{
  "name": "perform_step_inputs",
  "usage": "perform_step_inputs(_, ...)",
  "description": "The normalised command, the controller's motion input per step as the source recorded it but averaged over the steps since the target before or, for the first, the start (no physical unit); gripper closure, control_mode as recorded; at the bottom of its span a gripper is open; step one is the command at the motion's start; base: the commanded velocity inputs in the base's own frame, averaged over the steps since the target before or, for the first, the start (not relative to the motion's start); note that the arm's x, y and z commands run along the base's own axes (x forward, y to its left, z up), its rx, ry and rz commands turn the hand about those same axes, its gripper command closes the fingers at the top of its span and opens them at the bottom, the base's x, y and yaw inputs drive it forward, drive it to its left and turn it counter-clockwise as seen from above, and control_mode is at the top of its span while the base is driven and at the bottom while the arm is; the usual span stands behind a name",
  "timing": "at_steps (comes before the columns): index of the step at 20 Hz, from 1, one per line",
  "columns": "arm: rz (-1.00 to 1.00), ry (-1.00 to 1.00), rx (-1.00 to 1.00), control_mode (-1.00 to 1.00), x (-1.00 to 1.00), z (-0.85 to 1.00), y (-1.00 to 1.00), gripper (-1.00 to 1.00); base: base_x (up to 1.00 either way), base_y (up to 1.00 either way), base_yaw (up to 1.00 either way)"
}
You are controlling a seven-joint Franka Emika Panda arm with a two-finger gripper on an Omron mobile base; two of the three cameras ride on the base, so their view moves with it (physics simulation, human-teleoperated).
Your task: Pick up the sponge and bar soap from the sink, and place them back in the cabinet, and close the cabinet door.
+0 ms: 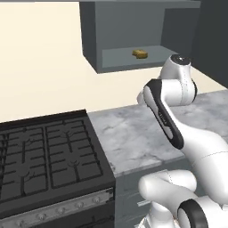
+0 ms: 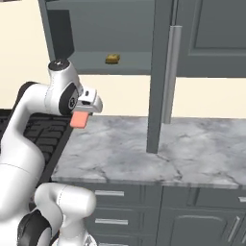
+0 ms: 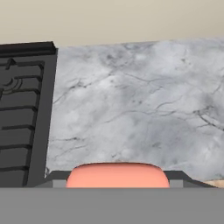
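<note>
The grey marble bench (image 2: 144, 153) runs across the scene, with the black stove (image 1: 44, 156) butting against its left end. Above it hangs the dark slate cabinet (image 1: 93, 35), its pale inner shelf exposed. The cabinet door (image 2: 161, 72) stands swung out edge-on in the right base view, its slim bar handle (image 2: 172, 72) running vertically down its front. The white arm (image 1: 178, 129) rises from the base and bends forward over the bench, below the cabinet's open front.

The tool (image 2: 81, 114) hangs above the bench near the stove's edge, and its 2 fingers are clamped on the bar soap (image 2: 79, 120), a flat pink-red slab hanging just below the hand. In the hand view the soap's rounded pink face sits between the dark fingertips, though the contact itself is partly cut off at the frame's bottom.

The sponge (image 1: 140, 54), a small mustard block, lies on the cabinet shelf, well apart from the soap.
</note>
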Motion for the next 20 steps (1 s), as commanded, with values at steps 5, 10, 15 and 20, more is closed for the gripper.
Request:
perform_step_inputs(5,0.00,0.00,0.00,1.00,0.00,0.00,0.00,1.00,0.31,-0.39,0.28)
perform_step_inputs(10,0.00,0.00,0.00,1.00,0.00,0.00,0.00,1.00,0.12,-0.29,0.20)
perform_step_inputs(15,0.00,0.00,0.00,1.00,0.00,0.00,0.00,1.00,0.13,-0.08,0.03)
perform_step_inputs(20,0.00,0.00,0.00,-1.00,0.00,0.00,0.00,1.00,0.00,0.00,0.00)
